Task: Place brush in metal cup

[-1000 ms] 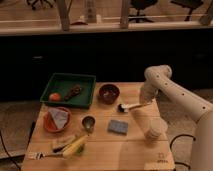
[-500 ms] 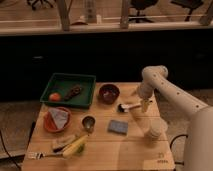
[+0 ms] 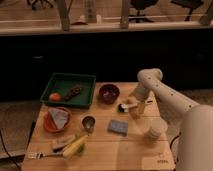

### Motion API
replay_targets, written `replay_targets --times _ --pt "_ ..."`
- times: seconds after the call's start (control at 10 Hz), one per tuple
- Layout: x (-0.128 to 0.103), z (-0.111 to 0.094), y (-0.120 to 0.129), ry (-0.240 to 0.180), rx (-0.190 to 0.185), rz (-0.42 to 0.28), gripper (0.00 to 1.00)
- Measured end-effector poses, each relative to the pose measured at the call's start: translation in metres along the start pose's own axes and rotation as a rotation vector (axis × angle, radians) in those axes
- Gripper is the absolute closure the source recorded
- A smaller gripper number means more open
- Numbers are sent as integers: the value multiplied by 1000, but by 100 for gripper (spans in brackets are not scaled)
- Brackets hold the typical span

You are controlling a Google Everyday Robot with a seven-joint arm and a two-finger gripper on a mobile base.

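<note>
I see the brush (image 3: 128, 106) lying on the wooden table (image 3: 100, 150) right of centre, just below and to the right of the dark red bowl (image 3: 109, 93); it looks slim, with a small dark bristle head pointing left and a pale handle running right toward the arm. My gripper (image 3: 136, 108) is down right at the handle end of the brush, over the right half of the table, and it is open, but I cannot tell whether it actually has the brush. The white arm (image 3: 165, 95) comes in from the right, elbow up near the table's back edge. The metal cup (image 3: 88, 123) stands well apart from the brush, left of centre toward the front, small, round, grey with a dark inside. Between cup and brush, slightly forward, lies a blue sponge (image 3: 118, 127). A white paper cup (image 3: 156, 128) stands near the gripper, to its front right. Left of the metal cup sits an orange bowl (image 3: 56, 120) holding something pale and crumpled. At the back left is a green tray (image 3: 70, 89) with an orange fruit (image 3: 54, 96) and a dark item inside. Front left I see a banana (image 3: 75, 145) and a fork (image 3: 42, 155) lying near the table edge.
</note>
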Motion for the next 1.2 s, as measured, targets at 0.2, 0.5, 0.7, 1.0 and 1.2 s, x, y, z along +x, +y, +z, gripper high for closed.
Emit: replay_targets --times 0.2,0.5,0.7,1.0,1.2 --pt "8 5 3 -6 -9 22 22" --pt "16 7 5 -9 -12 46 50" --pt "18 7 4 -9 -12 62 71" --pt "17 9 4 -7 -25 75 97" --pt "16 10 7 1 -32 80 100"
